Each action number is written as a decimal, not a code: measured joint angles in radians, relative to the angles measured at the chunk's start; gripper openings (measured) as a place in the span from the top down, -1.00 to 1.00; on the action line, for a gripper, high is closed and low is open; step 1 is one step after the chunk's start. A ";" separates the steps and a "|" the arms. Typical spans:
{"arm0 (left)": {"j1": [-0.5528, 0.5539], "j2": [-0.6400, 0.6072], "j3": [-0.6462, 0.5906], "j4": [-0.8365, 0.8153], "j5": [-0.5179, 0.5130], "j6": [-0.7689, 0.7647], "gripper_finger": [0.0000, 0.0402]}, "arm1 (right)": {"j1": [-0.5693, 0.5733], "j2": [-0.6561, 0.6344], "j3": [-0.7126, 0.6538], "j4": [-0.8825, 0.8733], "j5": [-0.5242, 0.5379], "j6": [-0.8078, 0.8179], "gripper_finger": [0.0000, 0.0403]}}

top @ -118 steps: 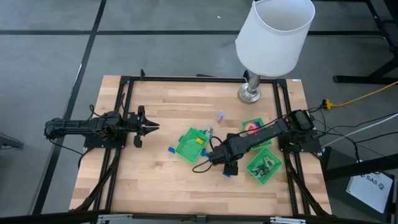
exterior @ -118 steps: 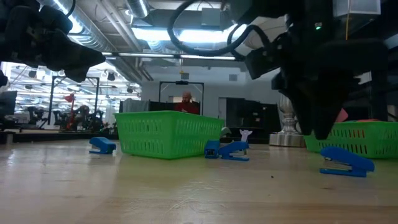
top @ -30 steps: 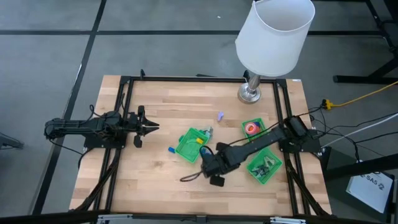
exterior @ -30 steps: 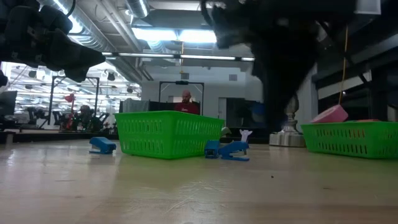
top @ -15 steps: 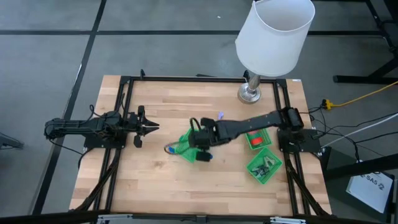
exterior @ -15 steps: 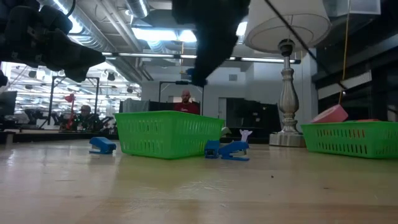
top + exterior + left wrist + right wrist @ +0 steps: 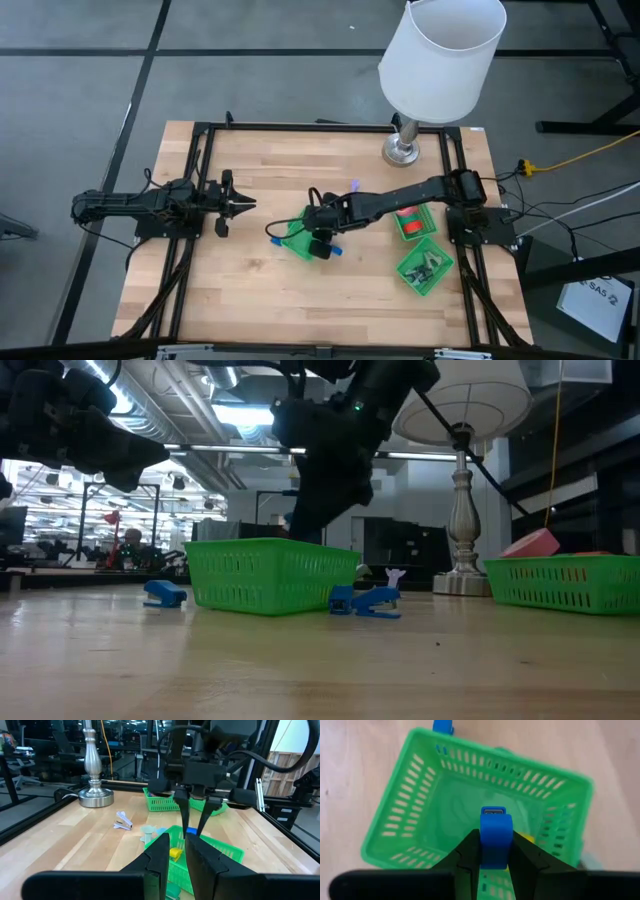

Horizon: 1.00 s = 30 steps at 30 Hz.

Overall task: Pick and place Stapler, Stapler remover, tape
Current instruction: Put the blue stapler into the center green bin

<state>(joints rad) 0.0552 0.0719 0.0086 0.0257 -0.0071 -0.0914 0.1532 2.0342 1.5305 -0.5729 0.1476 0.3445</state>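
Right gripper (image 7: 495, 851) clamped on a blue stapler (image 7: 495, 836), held above the green basket (image 7: 410, 815), left gripper (image 7: 243, 204) well apart from the basket, fingers nearly closed, empty.

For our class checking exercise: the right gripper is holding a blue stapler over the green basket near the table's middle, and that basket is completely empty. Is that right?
Not quite. The right gripper does hold the blue stapler over the green basket, but the basket is not empty: the right wrist view shows a yellow item inside it.
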 joint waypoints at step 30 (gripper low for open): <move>0.000 0.000 0.000 0.000 0.000 0.000 0.71 | -0.029 0.055 -0.017 0.001 -0.055 0.052 0.35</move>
<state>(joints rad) 0.0555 0.0719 0.0086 0.0254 -0.0071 -0.0914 0.1242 2.0892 1.5139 -0.5722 0.0925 0.3964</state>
